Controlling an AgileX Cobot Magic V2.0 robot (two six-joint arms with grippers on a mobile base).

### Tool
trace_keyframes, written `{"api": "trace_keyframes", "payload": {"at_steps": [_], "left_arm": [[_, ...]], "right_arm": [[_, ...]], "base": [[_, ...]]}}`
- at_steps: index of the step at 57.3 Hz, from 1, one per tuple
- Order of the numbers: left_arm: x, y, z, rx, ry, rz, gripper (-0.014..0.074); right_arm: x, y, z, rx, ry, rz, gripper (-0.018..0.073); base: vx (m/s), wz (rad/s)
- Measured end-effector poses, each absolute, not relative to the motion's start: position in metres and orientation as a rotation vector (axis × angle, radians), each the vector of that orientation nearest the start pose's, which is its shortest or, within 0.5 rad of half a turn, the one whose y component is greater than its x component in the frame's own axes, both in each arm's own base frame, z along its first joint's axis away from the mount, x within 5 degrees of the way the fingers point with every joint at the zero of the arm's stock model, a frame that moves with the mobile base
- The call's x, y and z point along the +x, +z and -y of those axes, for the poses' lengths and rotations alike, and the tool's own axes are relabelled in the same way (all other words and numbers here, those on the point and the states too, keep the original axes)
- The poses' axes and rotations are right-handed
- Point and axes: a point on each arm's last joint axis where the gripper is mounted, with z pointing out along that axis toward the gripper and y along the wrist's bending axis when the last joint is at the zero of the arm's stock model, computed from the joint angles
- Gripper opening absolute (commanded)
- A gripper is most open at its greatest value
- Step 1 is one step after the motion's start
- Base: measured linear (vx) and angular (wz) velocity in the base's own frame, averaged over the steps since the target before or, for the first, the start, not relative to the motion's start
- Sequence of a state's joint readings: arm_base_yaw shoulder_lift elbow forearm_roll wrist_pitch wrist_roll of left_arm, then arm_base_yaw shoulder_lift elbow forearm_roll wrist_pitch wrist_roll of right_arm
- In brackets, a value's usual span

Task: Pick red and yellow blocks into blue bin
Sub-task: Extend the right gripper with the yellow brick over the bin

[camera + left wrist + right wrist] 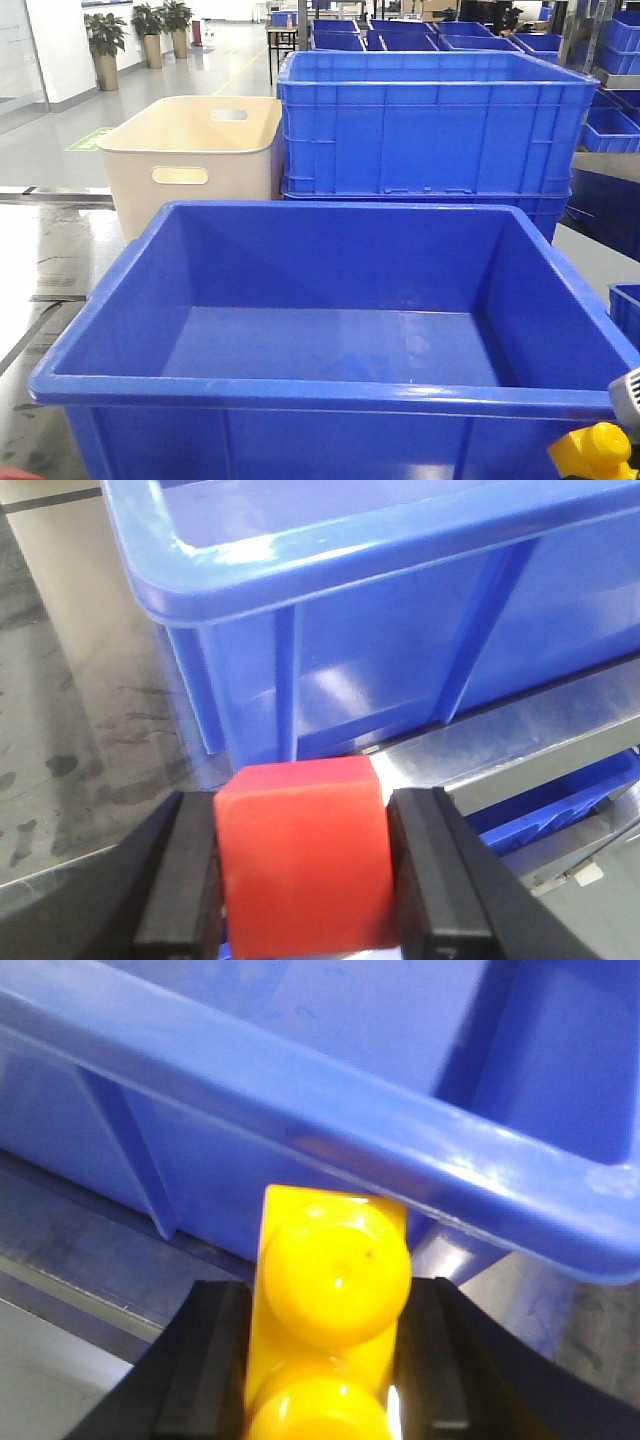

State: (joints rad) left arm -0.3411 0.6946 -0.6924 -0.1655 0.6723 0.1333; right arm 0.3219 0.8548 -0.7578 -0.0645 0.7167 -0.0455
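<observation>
The glossy blue bin (pixel 330 385) fills the front view, and its inside holds nothing. My left gripper (pixel 300 865) is shut on the red block (pixel 300 855), held just outside the blue bin's (pixel 400 630) near wall, below its rim. My right gripper (pixel 330 1360) is shut on the yellow block (pixel 335 1280), studs facing the camera, close under the blue bin's rolled rim (pixel 350 1125). In the front view only the yellow block (pixel 597 452) shows at the bottom right corner, below the bin's rim, and a sliver of red at the bottom left edge.
A beige tub (pixel 195 160) with handle slots stands behind the bin on the left. A tall ribbed blue crate (pixel 430 125) stands behind it on the right, with more blue crates (pixel 625 130) farther right. A metal table edge (pixel 520 740) runs under the bin.
</observation>
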Motion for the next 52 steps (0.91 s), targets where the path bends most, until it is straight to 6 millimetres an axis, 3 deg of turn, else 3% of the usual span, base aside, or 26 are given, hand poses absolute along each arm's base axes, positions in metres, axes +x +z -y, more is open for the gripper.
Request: {"api": "trace_keyframes", "payload": {"at_steps": [52], "left_arm": [[0.1207,0.3269,0.0528,0.43,-0.306,-2.121,0.0234]], "right_arm": [[0.1556,0.3205,-0.0478,-0.453,0.069,-2.251,0.0231]], "base": [[0.0,0.0]]}}
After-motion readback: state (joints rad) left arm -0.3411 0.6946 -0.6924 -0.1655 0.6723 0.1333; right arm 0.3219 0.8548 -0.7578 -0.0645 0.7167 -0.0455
